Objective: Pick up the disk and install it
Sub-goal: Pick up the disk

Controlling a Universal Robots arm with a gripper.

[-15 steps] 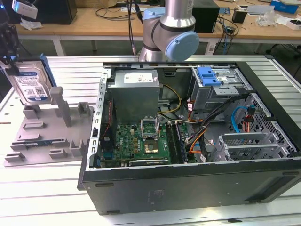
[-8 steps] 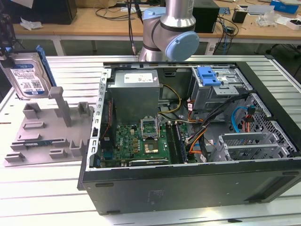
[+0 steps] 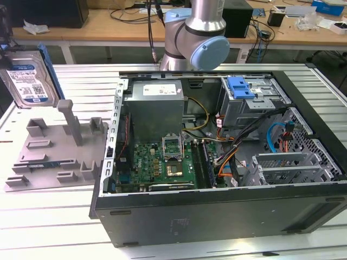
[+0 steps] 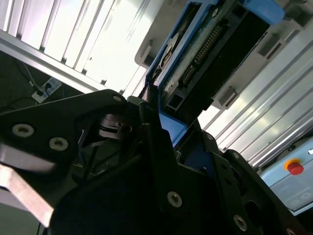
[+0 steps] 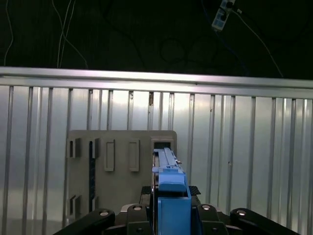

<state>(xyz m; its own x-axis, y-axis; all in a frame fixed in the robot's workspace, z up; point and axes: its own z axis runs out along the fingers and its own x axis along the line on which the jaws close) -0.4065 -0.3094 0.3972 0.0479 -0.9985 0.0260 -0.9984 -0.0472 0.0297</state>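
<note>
My claw is clamped on the blue frame edge of the disk, which is raised near the grey holder, well apart from the open computer case. I judge this edge grip could let the disk tilt or slip.

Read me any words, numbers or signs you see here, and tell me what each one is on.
White-and-blue label on the disk, held in the claw: print is there, too small to read.
White label on the power supply box: too small to read.
No other text is legible.
</note>
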